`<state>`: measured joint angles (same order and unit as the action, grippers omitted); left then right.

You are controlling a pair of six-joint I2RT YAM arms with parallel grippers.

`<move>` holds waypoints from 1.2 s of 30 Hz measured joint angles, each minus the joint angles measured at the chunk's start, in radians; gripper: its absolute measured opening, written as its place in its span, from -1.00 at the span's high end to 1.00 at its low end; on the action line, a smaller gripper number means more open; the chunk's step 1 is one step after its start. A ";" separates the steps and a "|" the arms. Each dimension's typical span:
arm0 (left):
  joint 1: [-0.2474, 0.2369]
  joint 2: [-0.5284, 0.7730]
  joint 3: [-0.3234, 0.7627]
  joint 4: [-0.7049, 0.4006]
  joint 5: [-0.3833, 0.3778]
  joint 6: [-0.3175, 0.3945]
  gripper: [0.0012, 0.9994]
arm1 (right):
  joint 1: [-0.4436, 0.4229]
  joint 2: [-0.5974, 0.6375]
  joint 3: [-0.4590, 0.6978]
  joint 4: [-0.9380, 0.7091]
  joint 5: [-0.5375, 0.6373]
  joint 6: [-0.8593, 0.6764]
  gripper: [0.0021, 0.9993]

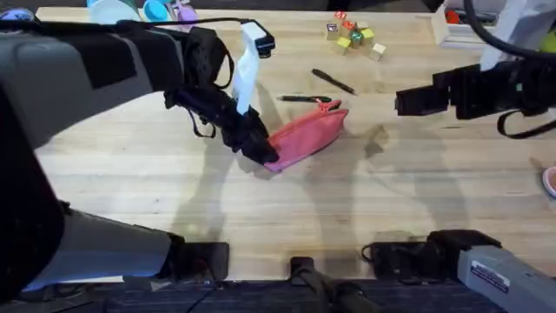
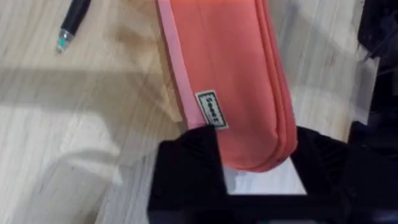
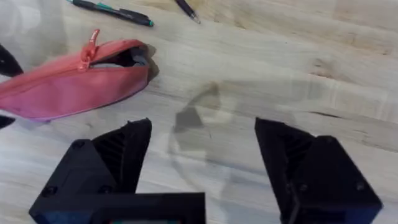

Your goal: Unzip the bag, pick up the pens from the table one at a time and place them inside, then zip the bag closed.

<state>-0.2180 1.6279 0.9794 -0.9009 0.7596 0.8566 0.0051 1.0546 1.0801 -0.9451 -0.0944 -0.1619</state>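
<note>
Closing on one end of the pink bag point(image 1: 308, 135), the left gripper point(image 1: 259, 149) is a little above the table point(image 1: 391, 200); the right gripper point(image 3: 202, 158) hovers with fingers spread, two pens point(image 1: 334, 82) nearby.

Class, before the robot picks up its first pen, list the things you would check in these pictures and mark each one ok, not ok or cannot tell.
1. Bag held steady: cannot tell, the left gripper is still closing on its tapered end.
2. Zipper opened: ok at the end by the pull, a dark gap shows there; full length cannot tell.
3. Right gripper free to grasp: ok, open and holding nothing.
4. Both pens on the table: ok, lying beyond the bag.
5. Pens apart from each other: ok.
</note>
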 joint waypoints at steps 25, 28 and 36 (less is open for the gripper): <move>0.002 0.000 -0.001 0.045 0.017 0.001 0.92 | -0.002 0.000 0.000 0.184 -0.357 0.078 -0.99; 0.002 0.000 -0.003 0.049 0.018 0.001 0.92 | 0.011 0.001 0.002 0.180 -0.415 0.166 -0.99; 0.005 0.000 -0.005 0.059 0.019 0.001 0.92 | 0.201 0.089 0.138 0.135 -0.296 0.211 -0.99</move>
<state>-0.2134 1.6276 0.9743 -0.8417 0.7785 0.8574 0.2065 1.1432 1.2178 -0.8100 -0.3907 0.0494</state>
